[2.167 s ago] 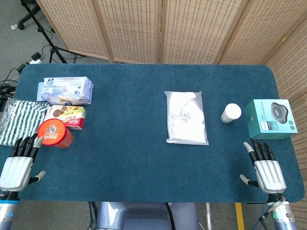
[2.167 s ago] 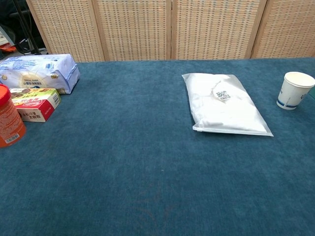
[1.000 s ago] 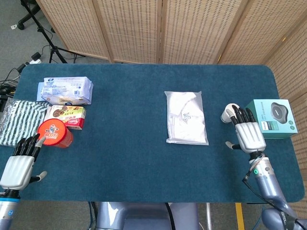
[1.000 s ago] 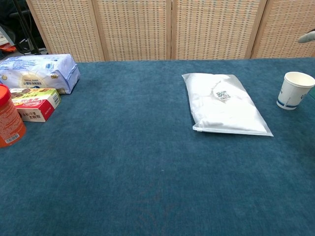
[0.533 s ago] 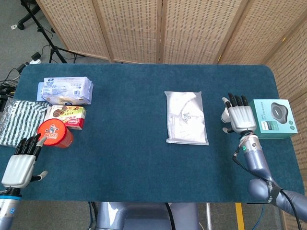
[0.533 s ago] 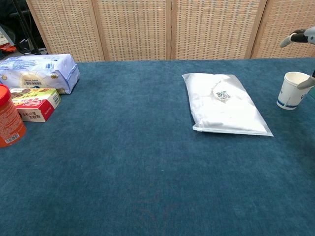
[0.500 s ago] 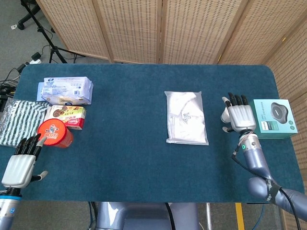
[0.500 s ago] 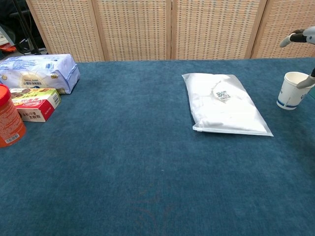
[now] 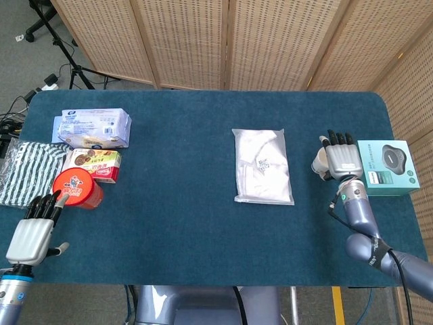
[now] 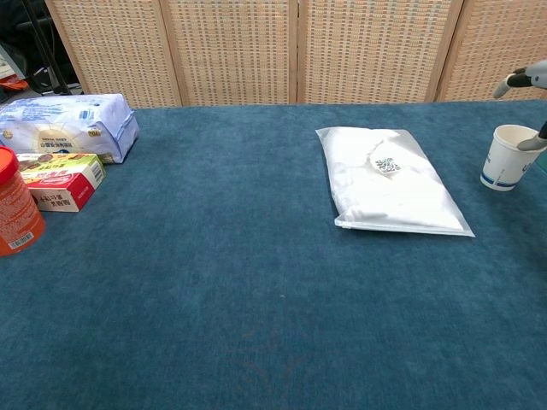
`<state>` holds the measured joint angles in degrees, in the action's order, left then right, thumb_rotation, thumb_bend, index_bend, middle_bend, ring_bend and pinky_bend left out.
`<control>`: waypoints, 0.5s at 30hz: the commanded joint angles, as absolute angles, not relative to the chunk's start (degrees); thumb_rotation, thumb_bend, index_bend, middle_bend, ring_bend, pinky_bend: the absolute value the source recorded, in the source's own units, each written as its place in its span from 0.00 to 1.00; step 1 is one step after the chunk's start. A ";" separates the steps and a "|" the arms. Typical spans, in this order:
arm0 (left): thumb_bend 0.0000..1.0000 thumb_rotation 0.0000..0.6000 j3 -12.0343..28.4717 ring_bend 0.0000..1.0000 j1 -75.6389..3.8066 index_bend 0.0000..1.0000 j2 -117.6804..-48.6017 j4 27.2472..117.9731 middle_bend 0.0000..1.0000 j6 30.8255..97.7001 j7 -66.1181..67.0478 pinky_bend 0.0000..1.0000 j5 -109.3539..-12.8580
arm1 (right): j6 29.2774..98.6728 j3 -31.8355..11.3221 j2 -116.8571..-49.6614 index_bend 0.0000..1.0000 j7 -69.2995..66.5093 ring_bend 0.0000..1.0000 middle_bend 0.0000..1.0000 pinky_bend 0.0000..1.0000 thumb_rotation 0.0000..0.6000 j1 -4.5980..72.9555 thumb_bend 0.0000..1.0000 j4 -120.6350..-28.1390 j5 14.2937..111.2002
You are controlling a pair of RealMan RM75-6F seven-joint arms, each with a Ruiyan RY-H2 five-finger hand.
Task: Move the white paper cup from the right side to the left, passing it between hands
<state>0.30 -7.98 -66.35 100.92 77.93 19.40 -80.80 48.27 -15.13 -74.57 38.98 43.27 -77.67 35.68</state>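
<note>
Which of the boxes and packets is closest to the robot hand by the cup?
The teal box. It sits right beside the right hand, on the side away from the white paper cup. The white plastic bag lies further off, and the other packets are across the table.

Woven folding screens (image 9: 223,40) behind; grey floor (image 9: 27,61) (cables, stand legs).

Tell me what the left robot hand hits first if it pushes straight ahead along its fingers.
Likely the red-lidded jar: the left robot hand points its fingertips right at it, though height is unclear.
</note>
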 commanded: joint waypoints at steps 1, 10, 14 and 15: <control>0.07 1.00 0.20 0.00 -8.07 0.00 -66.47 100.95 0.00 77.77 19.56 0.00 -80.74 | 46.91 -14.09 -74.70 0.11 38.80 0.00 0.00 0.00 1.00 44.02 0.31 -76.10 34.25; 0.07 1.00 0.03 0.00 -8.18 0.00 -66.70 100.99 0.00 77.72 20.13 0.00 -80.63 | 44.89 -12.18 -75.40 0.11 37.86 0.00 0.00 0.00 1.00 45.61 0.31 -72.38 31.49; 0.07 1.00 -0.06 0.00 -8.22 0.00 -66.76 101.00 0.00 77.66 20.26 0.00 -80.57 | 44.11 -11.33 -75.75 0.11 37.64 0.00 0.00 0.00 1.00 46.29 0.31 -71.30 30.72; 0.07 1.00 -0.05 0.00 -8.23 0.00 -66.77 101.02 0.00 77.67 20.26 0.00 -80.56 | 43.99 -11.14 -75.85 0.11 37.60 0.00 0.00 0.00 1.00 46.43 0.31 -71.05 30.61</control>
